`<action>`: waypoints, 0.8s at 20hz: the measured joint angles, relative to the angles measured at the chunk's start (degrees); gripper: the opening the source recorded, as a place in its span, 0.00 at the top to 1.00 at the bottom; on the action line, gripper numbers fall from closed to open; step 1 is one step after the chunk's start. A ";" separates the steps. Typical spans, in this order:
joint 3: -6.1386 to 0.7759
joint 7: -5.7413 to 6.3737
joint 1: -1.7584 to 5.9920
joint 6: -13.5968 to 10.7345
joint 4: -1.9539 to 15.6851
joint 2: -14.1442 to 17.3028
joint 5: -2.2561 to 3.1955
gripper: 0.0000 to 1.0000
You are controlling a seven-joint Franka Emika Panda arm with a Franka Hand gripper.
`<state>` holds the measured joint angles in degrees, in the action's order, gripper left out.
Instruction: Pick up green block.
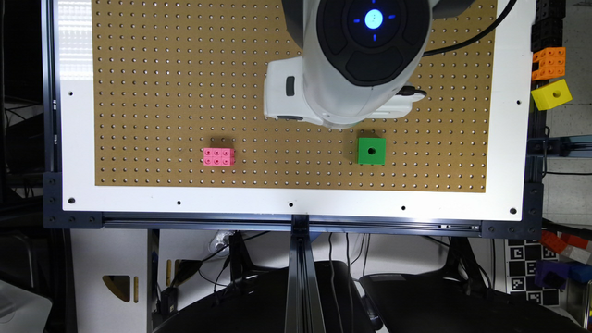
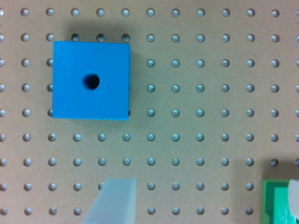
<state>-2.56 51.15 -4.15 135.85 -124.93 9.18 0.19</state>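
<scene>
You see green block (image 1: 371, 151) on pegboard (image 1: 162, 92), apart from pink brick (image 1: 218, 157); gripper (image 2: 201, 205) spread wide, holding nothing, blue cube (image 2: 91, 80) nearby.

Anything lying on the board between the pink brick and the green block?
No. In the exterior view, bare pegboard separates the pink brick from the green block.

Brown pegboard (image 1: 162, 92) in a white frame (image 1: 76, 138), pink studded brick (image 1: 218, 157) lower left of centre, yellow cube (image 1: 551, 94) with 1 hole and orange brick (image 1: 549, 63) at right edge, blue cube (image 2: 91, 80) with 1 dark hole on the pegboard
</scene>
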 joint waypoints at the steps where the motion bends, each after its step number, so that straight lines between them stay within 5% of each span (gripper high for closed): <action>1: 0.00 0.00 -0.01 0.00 -0.02 0.00 -0.01 0.00; 13: -0.49 0.20 -0.12 0.07 0.04 0.01 -0.21 0.00; 14: -6.29 6.06 -0.51 0.06 8.97 6.96 0.22 0.00; 16: -6.33 6.07 -0.54 -0.02 11.21 8.99 0.22 0.00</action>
<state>-8.90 57.22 -4.69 135.83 -113.72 18.16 0.41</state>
